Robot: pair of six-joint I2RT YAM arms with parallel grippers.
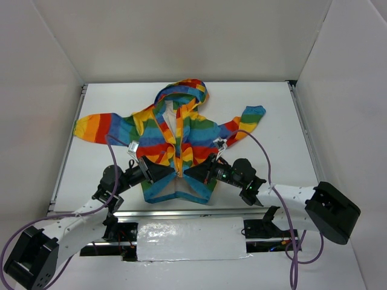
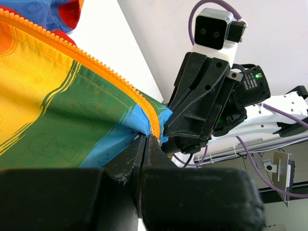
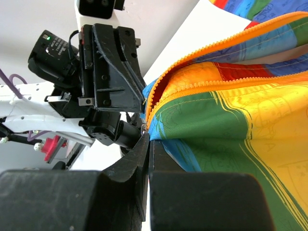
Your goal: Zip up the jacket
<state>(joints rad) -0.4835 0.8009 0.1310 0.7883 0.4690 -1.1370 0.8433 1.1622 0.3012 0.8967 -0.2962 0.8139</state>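
Jacket (image 1: 199, 130) lies on tabletop (image 1: 272, 109) with its lower front held up, zipper (image 1: 179, 151) unfastened. Left claw (image 1: 173, 173) and right claw (image 1: 188, 173) each clamp its lower front edge.

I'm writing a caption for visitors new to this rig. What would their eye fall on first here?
First, the rainbow-striped jacket, spread in the middle of the white table with its hood away from the arms and its sleeves out to both sides. Next, the left gripper and right gripper meeting at its near hem. Each is pinched shut on the bottom of the orange zipper, and the front gapes open near the hood.
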